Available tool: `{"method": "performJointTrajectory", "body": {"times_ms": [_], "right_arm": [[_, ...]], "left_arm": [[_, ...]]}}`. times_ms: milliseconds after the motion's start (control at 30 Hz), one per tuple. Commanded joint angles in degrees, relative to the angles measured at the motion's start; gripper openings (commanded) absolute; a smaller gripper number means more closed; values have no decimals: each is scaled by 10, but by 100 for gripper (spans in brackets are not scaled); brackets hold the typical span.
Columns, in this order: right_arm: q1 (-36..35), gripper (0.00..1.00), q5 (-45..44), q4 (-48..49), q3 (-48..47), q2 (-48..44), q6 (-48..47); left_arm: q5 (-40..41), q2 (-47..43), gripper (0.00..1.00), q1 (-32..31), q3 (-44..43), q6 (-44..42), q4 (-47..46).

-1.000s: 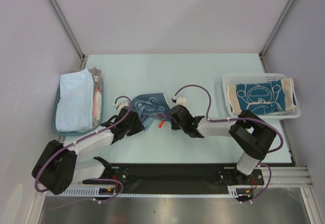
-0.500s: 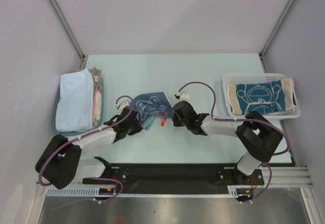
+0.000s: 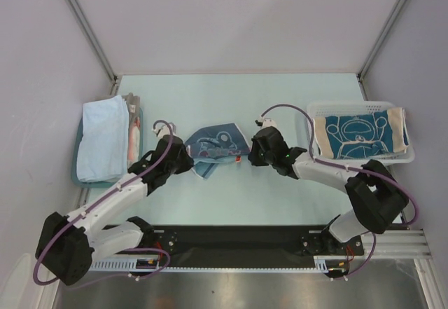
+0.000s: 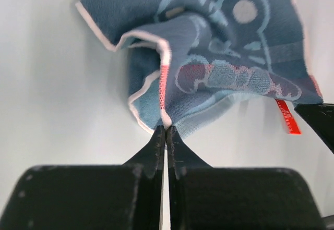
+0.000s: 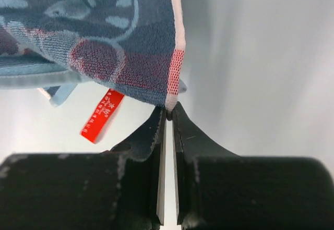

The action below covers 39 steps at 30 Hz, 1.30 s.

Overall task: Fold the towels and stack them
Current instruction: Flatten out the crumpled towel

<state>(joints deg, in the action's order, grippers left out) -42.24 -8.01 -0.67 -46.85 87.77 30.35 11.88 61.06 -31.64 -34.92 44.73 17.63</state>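
Observation:
A dark blue towel (image 3: 215, 144) with a light line drawing, white hem and red tag hangs slack between both grippers above the table middle. My left gripper (image 3: 187, 156) is shut on its left corner; in the left wrist view the hem (image 4: 165, 116) is pinched at the fingertips of the gripper (image 4: 166, 129). My right gripper (image 3: 250, 156) is shut on the right corner, the white hem (image 5: 172, 102) caught at the tips of the gripper (image 5: 168, 111), red tag (image 5: 102, 115) dangling beside it. A folded light blue towel (image 3: 102, 138) lies in the left tray. A teal towel with tan ends (image 3: 359, 136) rests on the basket.
A shallow teal tray (image 3: 138, 156) sits at the left table edge. A white mesh basket (image 3: 318, 109) stands at the right edge. Frame posts rise at the back corners. The arms' mounting rail (image 3: 238, 239) runs along the near edge.
The left gripper closed on the towel's left corner. Both grippers moved apart and away from the bases, lifting and spreading the towel between them.

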Motion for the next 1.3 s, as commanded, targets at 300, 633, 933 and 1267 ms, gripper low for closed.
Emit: {"method": "performJointTrajectory", "body": {"times_ms": [300, 633, 933, 1267], "right_arm": [[50, 0, 92, -110, -68, -111, -48], [144, 0, 147, -108, -322, 9, -93], [240, 0, 208, -90, -662, 215, -93], [255, 0, 205, -123, -805, 252, -128]], "left_arm": [[-1, -60, 0, 5, -135, -63, 71], [-61, 117, 0, 121, -350, -114, -13], [-131, 350, 0, 178, -693, -153, -58], [-161, 426, 0, 191, -848, -170, -35]]}}
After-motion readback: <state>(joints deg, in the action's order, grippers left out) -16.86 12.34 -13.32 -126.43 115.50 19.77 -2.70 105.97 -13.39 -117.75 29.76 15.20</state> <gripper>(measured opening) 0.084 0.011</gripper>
